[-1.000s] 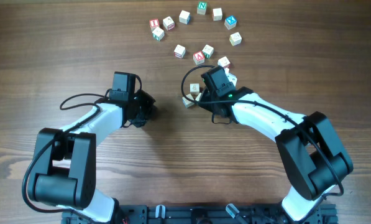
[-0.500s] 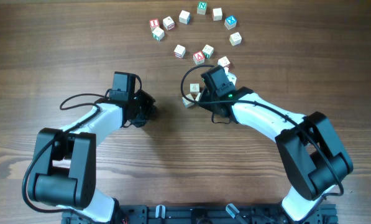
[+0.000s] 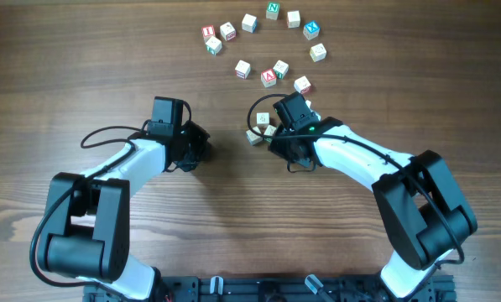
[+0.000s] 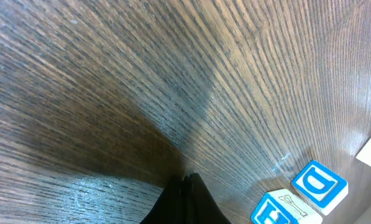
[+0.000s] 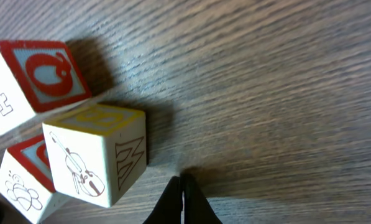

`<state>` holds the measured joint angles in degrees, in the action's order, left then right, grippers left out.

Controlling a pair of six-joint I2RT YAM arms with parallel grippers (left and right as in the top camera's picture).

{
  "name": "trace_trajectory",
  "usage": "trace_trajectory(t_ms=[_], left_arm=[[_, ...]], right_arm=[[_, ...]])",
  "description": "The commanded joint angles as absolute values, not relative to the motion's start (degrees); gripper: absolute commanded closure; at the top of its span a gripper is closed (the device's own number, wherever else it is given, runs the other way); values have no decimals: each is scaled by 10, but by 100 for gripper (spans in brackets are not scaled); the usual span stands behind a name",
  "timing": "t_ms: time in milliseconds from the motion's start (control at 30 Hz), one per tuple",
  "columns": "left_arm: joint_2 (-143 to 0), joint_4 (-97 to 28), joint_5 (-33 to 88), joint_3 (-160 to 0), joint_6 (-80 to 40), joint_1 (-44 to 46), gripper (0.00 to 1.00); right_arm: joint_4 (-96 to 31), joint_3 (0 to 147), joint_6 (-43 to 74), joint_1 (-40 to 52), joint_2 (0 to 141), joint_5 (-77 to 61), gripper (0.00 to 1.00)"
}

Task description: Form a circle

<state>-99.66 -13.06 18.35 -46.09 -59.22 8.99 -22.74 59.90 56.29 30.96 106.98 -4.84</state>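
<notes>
Wood table [image 3: 82,67]: cubes [image 3: 272,10] in loose arc at 12 o'clock, ring not closed. My right fingers [image 5: 184,199] pressed together, empty, violin cube [image 5: 98,152] at their 10 o'clock; left fingers [image 4: 186,199] likewise. I'd nudge slowly, squarely.

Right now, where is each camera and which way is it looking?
Overhead: sits above the table, looking straight down at the alphabet cubes; both arms show, with left gripper and right gripper.
Left wrist: rides the left arm, facing the wood and two blue cubes; its shut fingertips show.
Right wrist: rides the right arm, close over three cubes; its shut fingertips show.
Shared: overhead and right wrist likely both see the cubes by the right gripper.
</notes>
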Motion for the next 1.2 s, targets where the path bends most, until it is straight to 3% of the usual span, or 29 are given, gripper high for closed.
trace_trajectory(t_ms=[0, 1167], left_arm=[[-1023, -151, 113, -434, -585, 88, 96], [-1023, -151, 108, -434, -585, 88, 96]], right_arm=[[-229, 595, 555, 316, 1084, -65, 95], [-182, 595, 540, 326, 1084, -39, 95]])
